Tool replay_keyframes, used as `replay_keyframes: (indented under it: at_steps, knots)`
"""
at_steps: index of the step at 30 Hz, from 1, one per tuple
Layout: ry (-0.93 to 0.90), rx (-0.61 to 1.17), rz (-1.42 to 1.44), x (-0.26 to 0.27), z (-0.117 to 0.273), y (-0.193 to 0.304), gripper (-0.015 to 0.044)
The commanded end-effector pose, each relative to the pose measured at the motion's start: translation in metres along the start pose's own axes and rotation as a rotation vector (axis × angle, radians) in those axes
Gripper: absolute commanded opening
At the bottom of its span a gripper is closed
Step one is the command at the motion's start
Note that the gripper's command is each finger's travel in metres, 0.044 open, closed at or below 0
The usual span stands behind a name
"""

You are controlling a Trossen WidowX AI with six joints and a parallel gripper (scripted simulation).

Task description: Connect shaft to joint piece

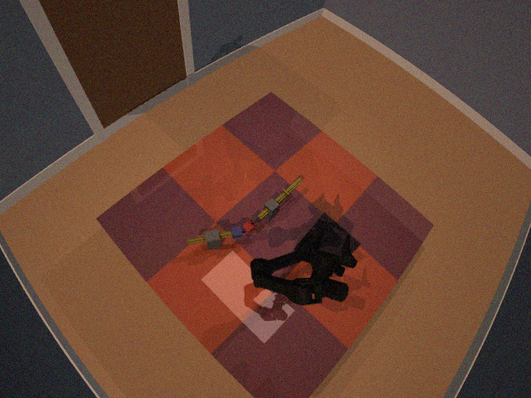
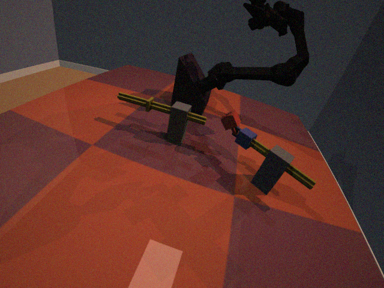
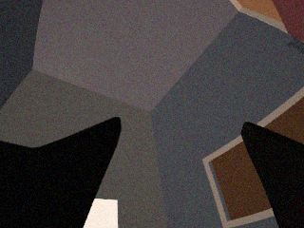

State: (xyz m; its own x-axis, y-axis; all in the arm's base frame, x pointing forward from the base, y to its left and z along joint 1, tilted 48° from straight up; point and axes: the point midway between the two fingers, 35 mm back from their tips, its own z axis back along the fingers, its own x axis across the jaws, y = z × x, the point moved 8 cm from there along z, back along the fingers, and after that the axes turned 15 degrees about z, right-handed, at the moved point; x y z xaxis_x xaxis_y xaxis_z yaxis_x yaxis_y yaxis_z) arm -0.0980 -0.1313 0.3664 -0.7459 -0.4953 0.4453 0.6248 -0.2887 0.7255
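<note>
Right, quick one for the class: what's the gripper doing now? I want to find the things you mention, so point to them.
Gripper (image 3: pixel 182 125): jaws open wide, holding nothing, raised away from both shafts (image 2: pixel 133 99) (image 2: pixel 300 176).

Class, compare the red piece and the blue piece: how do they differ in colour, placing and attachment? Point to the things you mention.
The red piece (image 1: pixel 248 225) (image 2: pixel 231 120) is red; the blue piece (image 1: pixel 236 232) (image 2: pixel 245 138) is blue. The blue piece sits directly on a yellow shaft's end (image 2: pixel 260 147), while the red piece hangs beyond the blue piece, nearer the other shaft (image 1: pixel 294 185) (image 2: pixel 133 98). Both are small and blocky.
</note>
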Motion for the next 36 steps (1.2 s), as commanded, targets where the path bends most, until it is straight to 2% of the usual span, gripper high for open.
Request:
replay_keyframes:
  at_steps: [1, 18, 36]
  knots:
    - [0.072, 0.021, 0.092, 0.000, -0.013, -0.001, 0.0440]
    - [0.317, 0.151, 0.525, -0.011, -0.059, 0.010, 0.0440]
    - [0.555, 0.398, 1.002, -0.038, -0.109, 0.026, 0.0440]
